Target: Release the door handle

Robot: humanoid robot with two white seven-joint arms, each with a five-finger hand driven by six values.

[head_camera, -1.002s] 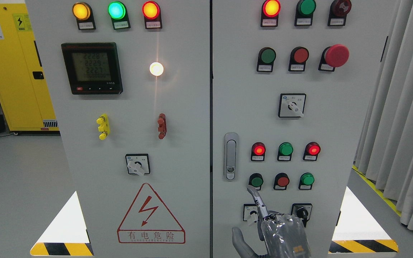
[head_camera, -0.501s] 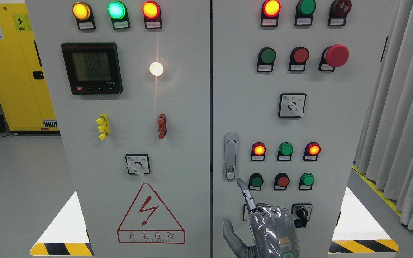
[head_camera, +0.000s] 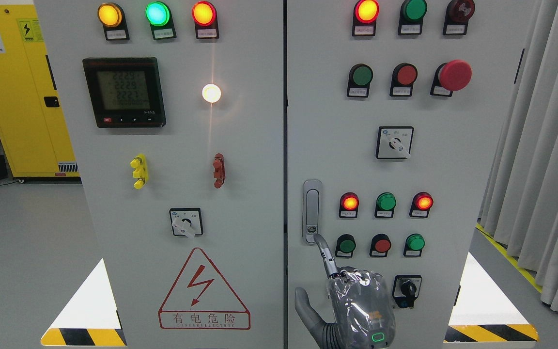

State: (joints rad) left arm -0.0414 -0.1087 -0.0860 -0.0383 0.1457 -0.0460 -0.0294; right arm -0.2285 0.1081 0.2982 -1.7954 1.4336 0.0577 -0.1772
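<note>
- One cabinet (head_camera: 405, 160), two doors, both closed & unmoved vs earlier.
- Right hand (head_camera: 351, 303) has shifted up-left; index finger (head_camera: 324, 252) straight, thumb out, other fingers curled, gripping nothing.
- Door handle (head_camera: 312, 211), left edge of rt door: fingertip now at its lower end.

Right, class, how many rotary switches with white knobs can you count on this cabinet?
2. The left-door switch sits low on its door; the right-door switch at mid-height. The right hand may hide another.
</note>
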